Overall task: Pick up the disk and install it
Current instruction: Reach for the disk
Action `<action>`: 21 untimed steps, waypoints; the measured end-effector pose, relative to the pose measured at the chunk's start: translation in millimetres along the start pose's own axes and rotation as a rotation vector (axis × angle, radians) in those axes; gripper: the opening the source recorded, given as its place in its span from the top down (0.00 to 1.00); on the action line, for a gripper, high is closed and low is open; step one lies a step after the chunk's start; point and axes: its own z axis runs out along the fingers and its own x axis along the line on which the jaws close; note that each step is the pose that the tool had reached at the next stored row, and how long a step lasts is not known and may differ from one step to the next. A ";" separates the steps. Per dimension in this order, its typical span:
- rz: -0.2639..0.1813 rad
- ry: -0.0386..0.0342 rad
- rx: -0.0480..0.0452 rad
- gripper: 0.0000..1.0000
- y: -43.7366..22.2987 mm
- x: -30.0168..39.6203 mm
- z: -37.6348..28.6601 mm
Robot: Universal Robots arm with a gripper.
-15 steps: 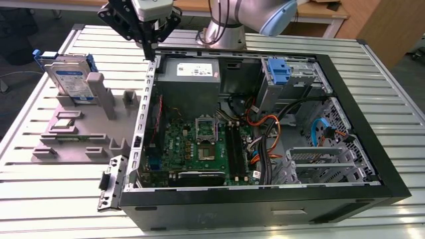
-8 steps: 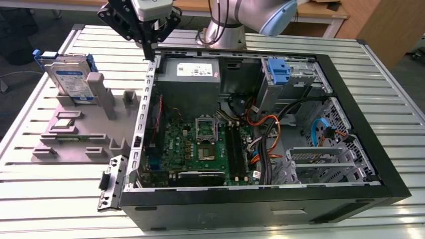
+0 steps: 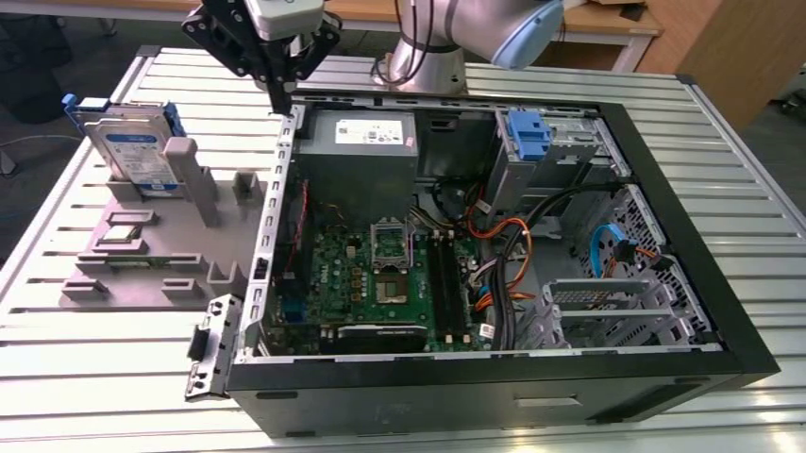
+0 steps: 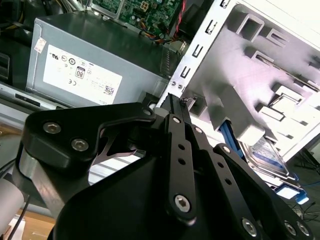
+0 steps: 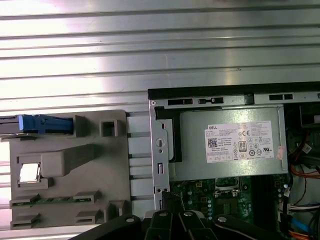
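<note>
In the exterior view, the black metal gripper [image 3: 279, 94] hangs empty near a corner of the open black computer case [image 3: 504, 375]. At its eight o'clock, the flat silver disk with a blue frame [image 3: 132, 151] stands upright in a grey plastic holder [image 3: 164, 257].

In the second wrist view, the fingers [image 4: 176, 107] are pressed together.

In the first wrist view, the disk [image 5: 37, 124] shows edge-on in the holder.

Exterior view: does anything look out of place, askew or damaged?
Nothing stands out. The disk stands on edge in its grey holder, and the open computer case sits square on the table, cables inside.

Disk [image 3: 132, 151] open above (holder post [image 3: 184, 162] beside).
</note>
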 end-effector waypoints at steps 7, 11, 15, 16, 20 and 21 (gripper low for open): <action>0.000 -0.0003 -0.0001 0.89 -1.2 16.8 -0.3; 0.000 -0.0006 -0.0001 0.89 -2.1 27.5 -0.6; 0.000 -0.0012 -0.0002 0.89 -2.9 38.7 -0.8; 0.000 -0.0014 -0.0003 0.89 -3.1 41.3 -0.8; 0.000 -0.0016 -0.0002 0.89 -3.5 46.2 -1.0; 0.000 -0.0016 -0.0002 0.89 -3.5 46.2 -1.0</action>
